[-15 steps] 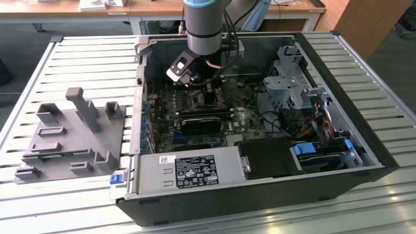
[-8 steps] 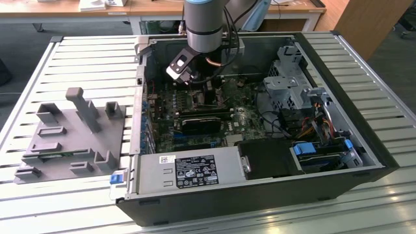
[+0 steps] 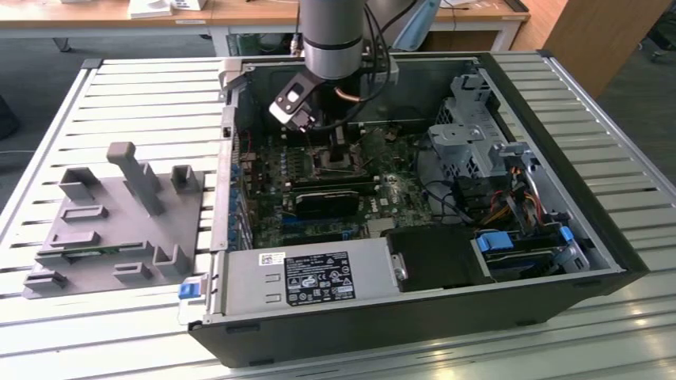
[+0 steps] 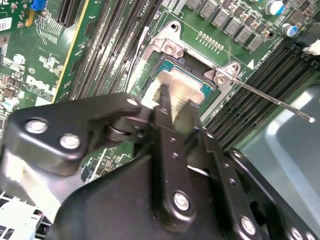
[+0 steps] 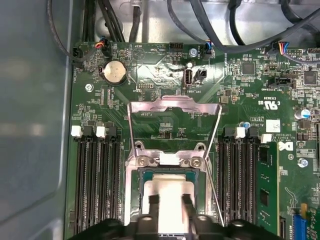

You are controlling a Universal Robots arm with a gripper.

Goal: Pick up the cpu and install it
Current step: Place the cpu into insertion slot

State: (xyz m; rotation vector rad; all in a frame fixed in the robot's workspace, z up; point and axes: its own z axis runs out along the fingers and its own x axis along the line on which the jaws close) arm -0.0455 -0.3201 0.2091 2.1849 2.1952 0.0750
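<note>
Fingers [image 5: 154,200]: still closing on the edges of the cpu [image 5: 169,192], which sits in the open socket [image 5: 131,190]. If you lift it tilted or turned, the socket pins could bend, and the raised load plate [image 5: 172,102] stands just beside. Surround: open computer case [image 3: 423,321] on a slatted metal desk [image 3: 591,119], with wooden furniture [image 3: 591,32] beyond.

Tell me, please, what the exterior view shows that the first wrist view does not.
The exterior view adds the grey fixture tray on the slatted table, beside the open computer case. The first wrist view adds a coin battery and the opened socket frame by the cpu. Both share the gripper low over the motherboard.
</note>
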